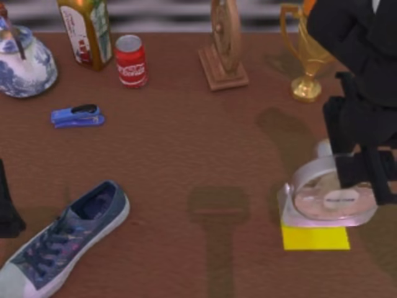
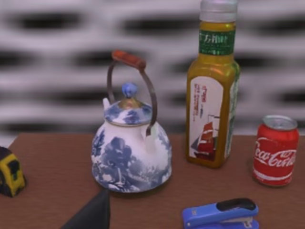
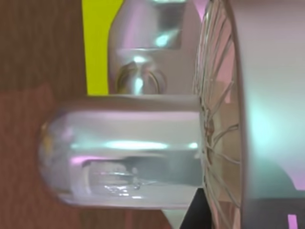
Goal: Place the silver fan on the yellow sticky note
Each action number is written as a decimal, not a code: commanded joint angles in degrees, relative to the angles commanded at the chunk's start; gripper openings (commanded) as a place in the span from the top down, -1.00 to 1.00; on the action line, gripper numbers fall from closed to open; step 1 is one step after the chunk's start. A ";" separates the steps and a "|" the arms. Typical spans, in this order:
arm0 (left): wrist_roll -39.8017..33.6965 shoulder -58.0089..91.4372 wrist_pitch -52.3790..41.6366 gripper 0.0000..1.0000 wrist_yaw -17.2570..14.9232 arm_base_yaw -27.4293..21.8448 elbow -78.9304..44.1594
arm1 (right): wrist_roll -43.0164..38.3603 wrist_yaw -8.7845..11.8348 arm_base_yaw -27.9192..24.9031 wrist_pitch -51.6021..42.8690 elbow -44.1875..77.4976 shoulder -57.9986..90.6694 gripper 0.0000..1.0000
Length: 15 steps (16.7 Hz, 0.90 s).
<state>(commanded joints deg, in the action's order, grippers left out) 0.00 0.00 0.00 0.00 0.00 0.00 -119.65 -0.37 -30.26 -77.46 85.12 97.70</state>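
Black left gripper [image 1: 7, 205] is seen only at the table's left edge, its fingers cannot be told | silver fan [image 1: 329, 197] is placed at the right, over the yellow sticky note [image 1: 315, 238], covering its far part | right gripper [image 1: 366, 177] is closed on the fan's ring cage from above

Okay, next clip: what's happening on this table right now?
The right arm's tool is at the silver fan, which sits over the yellow sticky note at the table's right side, covering its far part. The tool grips the fan. The left arm waits at the left edge.
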 joint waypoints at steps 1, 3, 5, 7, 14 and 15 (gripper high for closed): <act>0.00 0.00 0.00 -1.00 0.00 0.00 0.00 | 0.03 -0.04 0.16 1.39 -1.25 0.07 1.00; 0.00 0.00 0.00 -1.00 0.00 0.00 0.00 | 0.09 -0.01 0.44 4.90 -4.17 0.35 1.00; 0.00 0.00 0.00 -1.00 0.00 0.00 0.00 | 0.12 0.02 0.57 6.70 -5.94 0.59 1.00; 0.00 0.00 0.00 -1.00 0.00 0.00 0.00 | 0.11 0.02 0.58 6.77 -6.01 0.60 1.00; 0.00 0.00 0.00 -1.00 0.00 0.00 0.00 | 0.11 0.02 0.58 6.77 -6.01 0.60 0.10; 0.00 0.00 0.00 -1.00 0.00 0.00 0.00 | 0.11 0.02 0.58 6.77 -6.01 0.60 -0.06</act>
<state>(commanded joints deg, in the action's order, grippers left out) 0.00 0.00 0.00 0.00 0.00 0.00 -119.54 -0.35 -29.68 -70.69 79.12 98.30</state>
